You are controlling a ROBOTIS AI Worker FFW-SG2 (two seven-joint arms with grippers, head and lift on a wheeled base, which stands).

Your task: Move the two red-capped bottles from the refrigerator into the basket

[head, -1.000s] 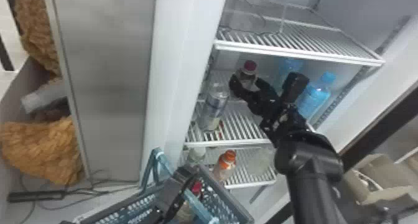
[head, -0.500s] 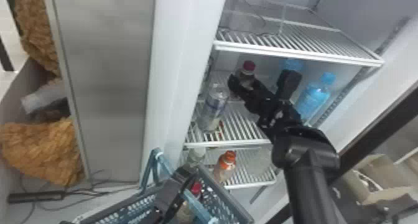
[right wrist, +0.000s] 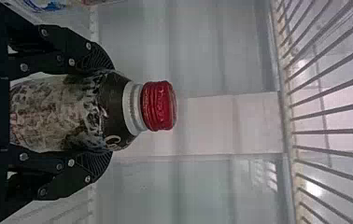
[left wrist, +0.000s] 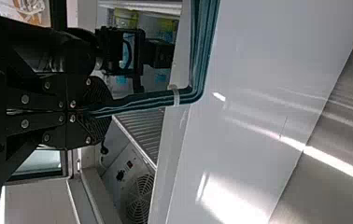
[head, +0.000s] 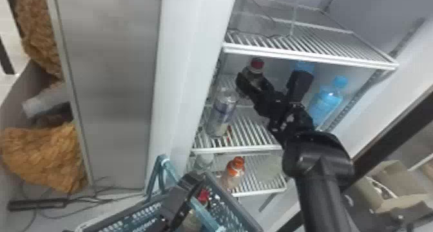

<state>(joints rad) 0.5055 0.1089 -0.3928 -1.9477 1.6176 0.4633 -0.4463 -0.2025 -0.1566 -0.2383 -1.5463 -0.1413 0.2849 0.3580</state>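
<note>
Fingers of the black left gripper (head: 188, 192): closed together on the teal handle (left wrist: 202, 56) of a dark slatted basket (head: 236, 206). One red-capped bottle (head: 203, 195) lies inside the basket. Orange-capped bottle (head: 235, 171) on the lower wire shelf. Clear labelled bottle (head: 222, 113) on the shelf above. Black right gripper (head: 254, 80): fingers parted to bottle width, gripping the dark-labelled, red-capped plastic bottle (right wrist: 62, 112) within the refrigerator.

Right gripper (head: 254, 83) around red-capped bottle (head: 257, 64) in refrigerator (head: 377, 22); second red-capped bottle (head: 203, 196) seemingly in basket (head: 141, 212).
</note>
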